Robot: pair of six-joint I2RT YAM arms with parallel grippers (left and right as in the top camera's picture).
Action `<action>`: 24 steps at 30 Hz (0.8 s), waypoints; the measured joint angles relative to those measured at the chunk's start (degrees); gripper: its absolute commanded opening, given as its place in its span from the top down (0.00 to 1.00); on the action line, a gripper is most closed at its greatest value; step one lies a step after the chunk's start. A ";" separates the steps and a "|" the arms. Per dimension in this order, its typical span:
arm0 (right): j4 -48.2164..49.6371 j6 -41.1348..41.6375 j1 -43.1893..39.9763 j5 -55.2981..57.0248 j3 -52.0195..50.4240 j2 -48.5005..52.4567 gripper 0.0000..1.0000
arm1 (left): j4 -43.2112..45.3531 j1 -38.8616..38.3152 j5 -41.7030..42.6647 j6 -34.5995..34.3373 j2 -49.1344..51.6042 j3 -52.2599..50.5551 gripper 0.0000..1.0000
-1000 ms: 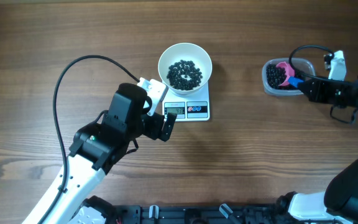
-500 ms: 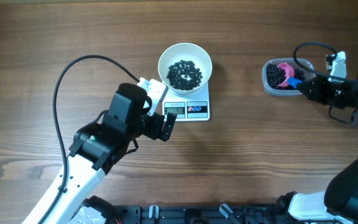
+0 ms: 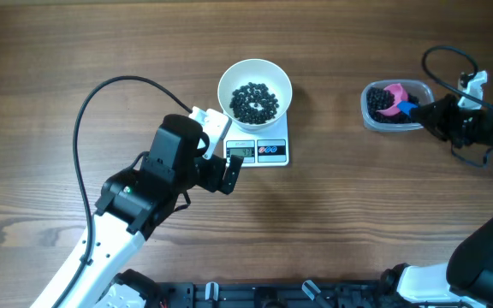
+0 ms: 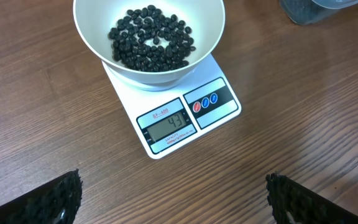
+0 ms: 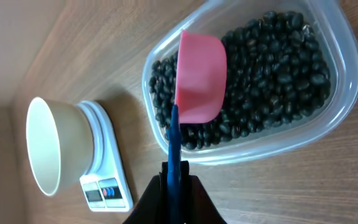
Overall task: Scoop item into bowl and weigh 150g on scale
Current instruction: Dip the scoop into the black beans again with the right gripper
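The white bowl (image 3: pixel 226 84) sits on the scale (image 3: pixel 272 151) with a small heap of black beans (image 3: pixel 255 102) inside; the number looks far too low, so more scoops are needed; the right gripper (image 5: pixel 174 182) is clamped on the pink scoop (image 5: pixel 199 78) in the tub (image 5: pixel 344 102); the left gripper (image 4: pixel 173 202) is wide apart, holding nothing, beside the scale.

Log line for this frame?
right fingers shut on pink scoop | scoop over black beans in tub | white bowl, part-filled, on scale | left fingers open
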 measured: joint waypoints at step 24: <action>1.03 7.56 -8.48 -12.50 -0.02 0.00 0.96 | 0.00 0.00 -0.02 0.00 0.00 0.00 0.00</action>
